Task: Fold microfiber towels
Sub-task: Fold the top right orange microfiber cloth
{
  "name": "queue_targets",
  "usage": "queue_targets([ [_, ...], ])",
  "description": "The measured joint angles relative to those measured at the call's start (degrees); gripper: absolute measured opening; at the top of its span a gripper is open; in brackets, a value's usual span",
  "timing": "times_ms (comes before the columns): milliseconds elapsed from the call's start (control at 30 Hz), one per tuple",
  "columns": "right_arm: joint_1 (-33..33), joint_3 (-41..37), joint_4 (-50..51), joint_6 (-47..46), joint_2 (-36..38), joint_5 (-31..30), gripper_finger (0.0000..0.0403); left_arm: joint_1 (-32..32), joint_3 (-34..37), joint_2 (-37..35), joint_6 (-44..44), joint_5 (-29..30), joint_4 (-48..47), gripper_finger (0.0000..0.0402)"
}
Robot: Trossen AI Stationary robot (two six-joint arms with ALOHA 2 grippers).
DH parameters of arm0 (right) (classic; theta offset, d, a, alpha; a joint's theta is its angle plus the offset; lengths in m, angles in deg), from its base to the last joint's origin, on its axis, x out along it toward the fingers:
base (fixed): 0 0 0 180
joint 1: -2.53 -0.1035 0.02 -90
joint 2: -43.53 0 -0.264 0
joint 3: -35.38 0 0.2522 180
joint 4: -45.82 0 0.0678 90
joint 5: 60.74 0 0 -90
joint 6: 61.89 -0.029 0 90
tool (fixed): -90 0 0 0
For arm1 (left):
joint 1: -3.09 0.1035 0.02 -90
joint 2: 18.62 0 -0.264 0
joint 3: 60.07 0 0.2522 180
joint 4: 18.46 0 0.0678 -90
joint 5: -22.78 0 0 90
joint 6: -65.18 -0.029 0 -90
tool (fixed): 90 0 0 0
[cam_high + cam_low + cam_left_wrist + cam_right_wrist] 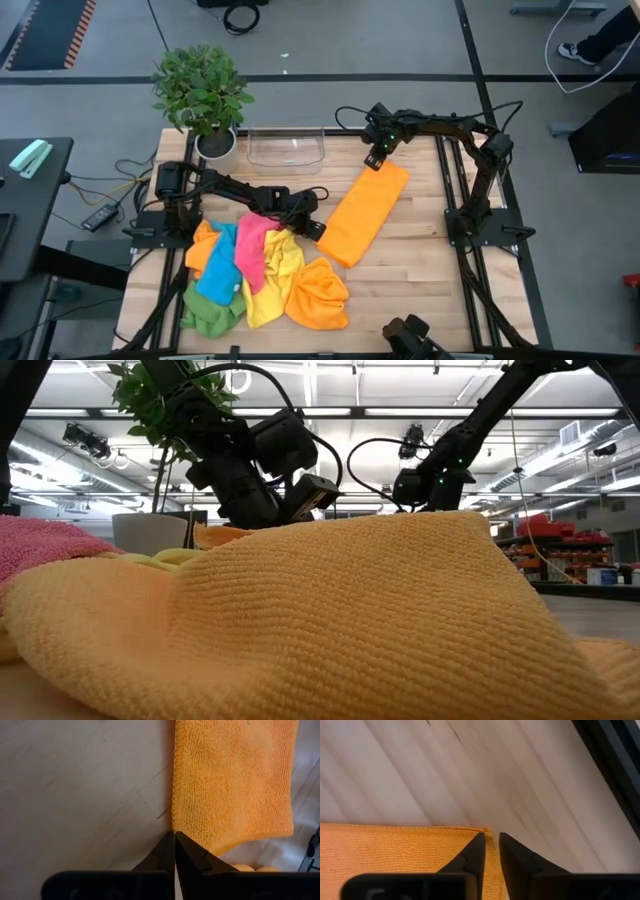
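Note:
An orange microfiber towel (368, 215), folded into a long strip, lies flat and slanting on the wooden table. My left gripper (320, 232) is shut, its tips (175, 833) at the strip's near left corner. My right gripper (374, 160) is at the strip's far corner, nearly shut around the edge (491, 837). A heap of loose towels (260, 275), pink, blue, yellow, green and orange, lies at the near left. One of them fills the front of the low view (350, 610). My left gripper comes slanting down from the table's left, and its shut tips meet the towel's near left corner (173, 826). Whether any cloth is between the fingers cannot be told. The towel lies flat on the table there. My right gripper points steeply down at the towel's far corner (487, 830). One finger (472, 852) stands over the cloth and the other over bare wood, with the hemmed edge in the narrow gap between them. The towel lies flat on the table.
A clear plastic tray (286, 148) stands at the far edge, with a potted plant (203, 95) to its left. Bare wood (420, 250) lies right of the orange strip.

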Motion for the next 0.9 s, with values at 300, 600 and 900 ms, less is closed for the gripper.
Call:
queue_targets([
  [300, 0.0, 0.0, -0.3, 0.6, 0.0, -0.5, 0.0043, 0.0, 0.0, 0.0, 0.0, 0.0, 0.0, 0.0012],
  [600, 0.0, 0.0, 0.5, 1.1, 1.2, -0.2, 0.005, 0.0, 0.0, 0.0, 0.0, 0.0, 0.0, 0.0011],
  [900, 0.0, 0.0, 1.5, 3.2, 1.4, 0.0, 0.0151, 0.0, 0.0, 0.0, 0.0, 0.0, 0.0, 0.0008],
])
